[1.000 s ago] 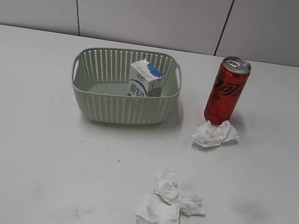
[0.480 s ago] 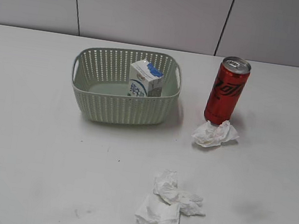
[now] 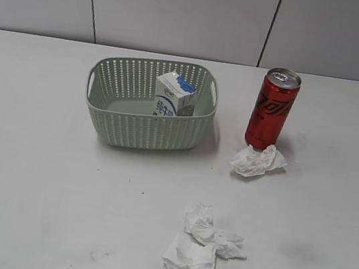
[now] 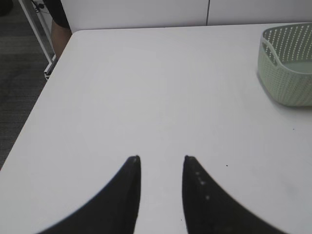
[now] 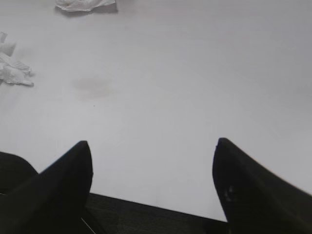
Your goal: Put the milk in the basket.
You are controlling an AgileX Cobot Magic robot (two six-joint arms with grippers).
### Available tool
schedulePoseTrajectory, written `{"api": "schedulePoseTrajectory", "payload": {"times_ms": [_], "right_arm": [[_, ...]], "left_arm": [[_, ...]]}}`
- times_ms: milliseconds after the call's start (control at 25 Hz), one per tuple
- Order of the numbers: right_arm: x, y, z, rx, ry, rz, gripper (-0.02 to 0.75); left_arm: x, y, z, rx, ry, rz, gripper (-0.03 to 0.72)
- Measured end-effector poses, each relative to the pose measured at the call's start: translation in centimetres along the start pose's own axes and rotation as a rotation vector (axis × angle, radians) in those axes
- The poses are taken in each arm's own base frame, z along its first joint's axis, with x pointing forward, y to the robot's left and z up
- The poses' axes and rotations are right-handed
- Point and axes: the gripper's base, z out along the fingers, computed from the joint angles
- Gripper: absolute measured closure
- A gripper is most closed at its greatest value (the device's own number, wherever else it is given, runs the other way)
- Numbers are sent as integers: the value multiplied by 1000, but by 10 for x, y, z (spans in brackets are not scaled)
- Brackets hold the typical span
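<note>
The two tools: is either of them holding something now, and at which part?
Nothing is held. The left tool and right tool are open and empty; the milk stands in the basket.

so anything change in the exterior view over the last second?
Nothing visibly changed. The milk stands in the basket as before, the red can and both crumpled tissues sit where they were, and neither arm has entered the exterior view. In the wrist views the left pincer and the right pincer are open and hold nothing.
</note>
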Motion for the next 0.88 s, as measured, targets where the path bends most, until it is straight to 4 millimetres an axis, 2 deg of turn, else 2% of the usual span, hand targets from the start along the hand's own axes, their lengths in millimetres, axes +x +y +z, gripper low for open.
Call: {"api": "schedulePoseTrajectory", "payload": {"times_ms": [440,880], "right_arm": [[0,0,0,0,0,0,134],[3,-2,-5,32,-32,29,272]], "left_arm": [[0,0,0,0,0,0,467],[0,0,0,0,0,0,467]]}}
